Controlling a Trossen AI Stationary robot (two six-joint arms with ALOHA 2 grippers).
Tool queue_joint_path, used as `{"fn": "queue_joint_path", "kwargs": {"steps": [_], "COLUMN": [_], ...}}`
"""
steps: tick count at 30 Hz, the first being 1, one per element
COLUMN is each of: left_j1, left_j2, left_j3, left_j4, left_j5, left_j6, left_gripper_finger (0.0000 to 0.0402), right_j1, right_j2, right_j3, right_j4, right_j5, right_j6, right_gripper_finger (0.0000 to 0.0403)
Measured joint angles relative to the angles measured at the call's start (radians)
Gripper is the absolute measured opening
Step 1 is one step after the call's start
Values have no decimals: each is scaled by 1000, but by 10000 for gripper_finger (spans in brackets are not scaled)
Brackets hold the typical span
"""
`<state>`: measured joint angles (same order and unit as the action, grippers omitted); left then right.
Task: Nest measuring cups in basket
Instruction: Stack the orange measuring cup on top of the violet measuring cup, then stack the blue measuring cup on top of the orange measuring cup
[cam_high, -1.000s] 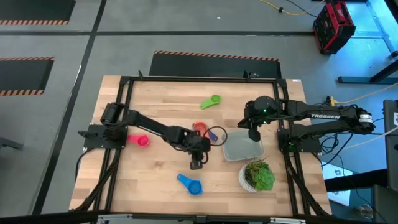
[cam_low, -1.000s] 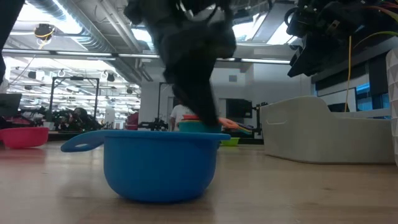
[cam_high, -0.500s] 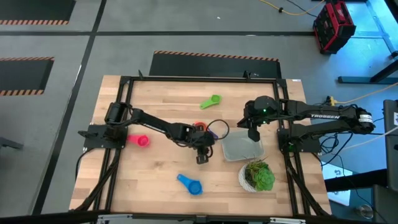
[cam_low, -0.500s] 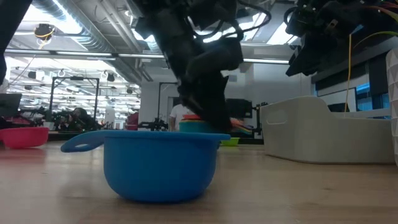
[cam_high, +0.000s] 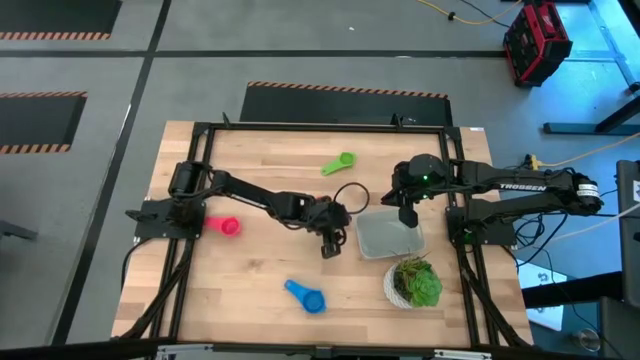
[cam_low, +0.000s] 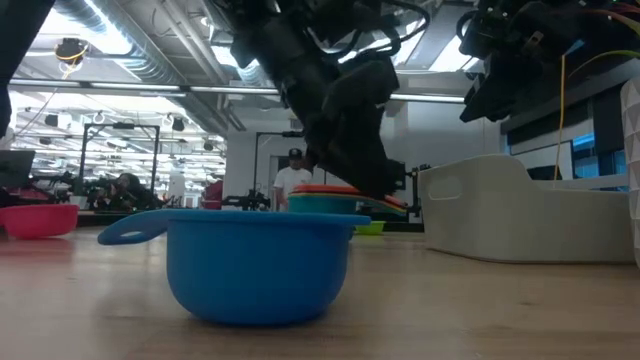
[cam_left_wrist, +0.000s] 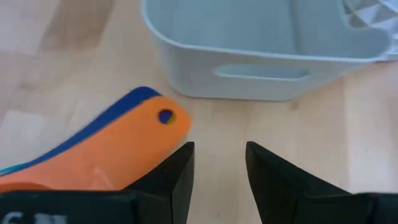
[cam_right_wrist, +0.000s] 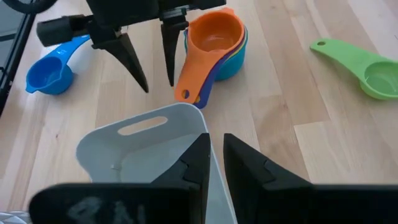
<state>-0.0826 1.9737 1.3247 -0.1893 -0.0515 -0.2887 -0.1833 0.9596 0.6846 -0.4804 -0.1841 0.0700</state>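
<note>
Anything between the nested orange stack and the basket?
Nothing visible. The orange-topped stack lies on bare wood beside the basket, its handles pointing at the basket's wall. The open left gripper hovers beside those handles; the right gripper sits above the basket.

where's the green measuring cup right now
In the high view the green measuring cup lies alone on the bare wood at the far middle of the table, beyond the nested stack of cups and the gray basket.
</note>
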Motion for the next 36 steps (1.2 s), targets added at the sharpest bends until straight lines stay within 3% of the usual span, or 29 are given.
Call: {"fn": "queue_joint_path", "kwargs": {"steps": [11,21,26,36], "left_j1": [-36,-174,-272,-401], "left_j2": [-106,-154,-154,-144], "left_j3": [1,0,0,0], "left_j4": [-79,-140,-144,-154], "left_j5": [238,493,473,254], "left_j6": [-207,-810,-1059,-1499], "left_gripper_finger": [137,137,137,137], "right_j1": [0,0,0,0], "right_j2": [0,0,0,0], "right_j3": [0,0,0,0], "right_j4": [-1,-1,-1,-1], "right_j5": [0,0,0,0], "right_j6": [0,0,-3,-3], "right_gripper_finger": [51,51,51,51]}}
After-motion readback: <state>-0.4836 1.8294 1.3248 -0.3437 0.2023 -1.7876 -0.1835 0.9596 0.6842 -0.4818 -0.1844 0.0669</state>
